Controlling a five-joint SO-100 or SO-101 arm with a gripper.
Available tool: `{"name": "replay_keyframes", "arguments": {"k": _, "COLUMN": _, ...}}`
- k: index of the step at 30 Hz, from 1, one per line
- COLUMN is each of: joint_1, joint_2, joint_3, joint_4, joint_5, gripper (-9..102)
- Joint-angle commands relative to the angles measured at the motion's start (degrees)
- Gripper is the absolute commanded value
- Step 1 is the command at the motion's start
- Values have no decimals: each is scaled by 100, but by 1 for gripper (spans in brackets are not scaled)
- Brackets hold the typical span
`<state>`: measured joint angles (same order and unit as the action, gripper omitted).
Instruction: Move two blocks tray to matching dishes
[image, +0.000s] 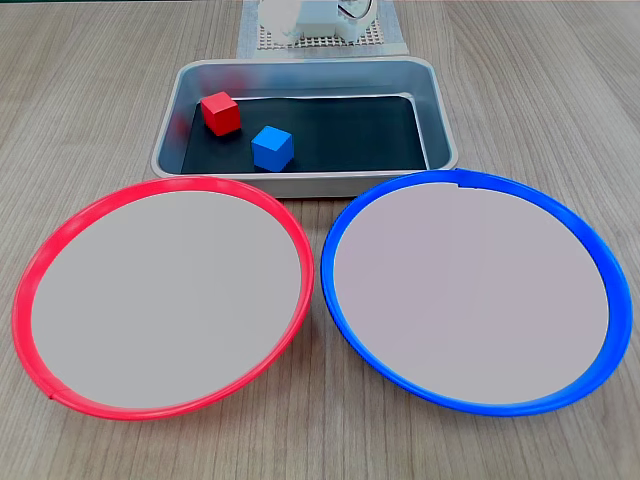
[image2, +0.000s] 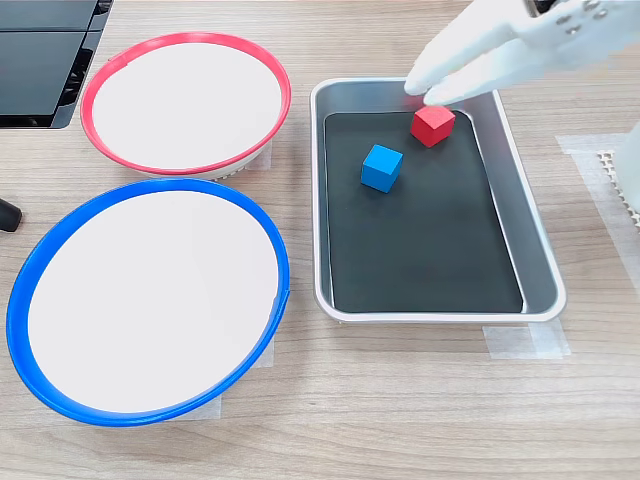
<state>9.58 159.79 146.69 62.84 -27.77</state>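
Blocks sit in the tray: blue block left, red block right in a fixed view. Just above the red block hangs the white tool, fingers slightly parted, gripping nothing.

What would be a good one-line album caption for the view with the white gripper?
White gripper hovers above the red block in the tray, blue block nearby.

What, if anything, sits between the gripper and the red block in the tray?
Nothing visible. The white gripper hovers just above the red block in the tray; the blue block lies apart, toward the dishes, off that line.
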Motion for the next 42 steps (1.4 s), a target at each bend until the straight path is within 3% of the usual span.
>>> {"name": "replay_keyframes", "arguments": {"k": 1, "joint_1": 193, "joint_2": -923, "joint_3": -782, "joint_4": 580, "joint_5": -2971, "gripper": 0}}
{"name": "replay_keyframes", "arguments": {"k": 3, "joint_1": 378, "joint_2": -1600, "joint_3": -958, "joint_4": 492, "joint_5": -4122, "gripper": 3}}
{"name": "replay_keyframes", "arguments": {"k": 5, "joint_1": 439, "joint_2": -2276, "joint_3": -1028, "joint_4": 53, "joint_5": -4649, "gripper": 9}}
{"name": "replay_keyframes", "arguments": {"k": 9, "joint_1": 387, "joint_2": -3489, "joint_3": -1160, "joint_4": -905, "joint_5": -5150, "gripper": 22}}
{"name": "replay_keyframes", "arguments": {"k": 12, "joint_1": 325, "joint_2": -4263, "joint_3": -1441, "joint_4": -1028, "joint_5": -5502, "gripper": 24}}
{"name": "replay_keyframes", "arguments": {"k": 23, "joint_1": 439, "joint_2": -5484, "joint_3": -1635, "joint_4": -1371, "joint_5": -6258, "gripper": 15}}
{"name": "replay_keyframes", "arguments": {"k": 27, "joint_1": 457, "joint_2": -5484, "joint_3": -1564, "joint_4": -1547, "joint_5": -6249, "gripper": 3}}
{"name": "replay_keyframes", "arguments": {"k": 31, "joint_1": 290, "joint_2": -5353, "joint_3": -1802, "joint_4": -1310, "joint_5": -5959, "gripper": 0}}
{"name": "replay_keyframes", "arguments": {"k": 36, "joint_1": -888, "joint_2": -5168, "joint_3": -3384, "joint_4": 193, "joint_5": -4263, "gripper": 0}}
{"name": "replay_keyframes", "arguments": {"k": 40, "joint_1": -1819, "joint_2": -5941, "joint_3": -5115, "joint_4": -53, "joint_5": -2171, "gripper": 0}}
{"name": "replay_keyframes", "arguments": {"k": 42, "joint_1": -2021, "joint_2": -6495, "joint_3": -5625, "joint_4": -536, "joint_5": -1696, "gripper": 0}}
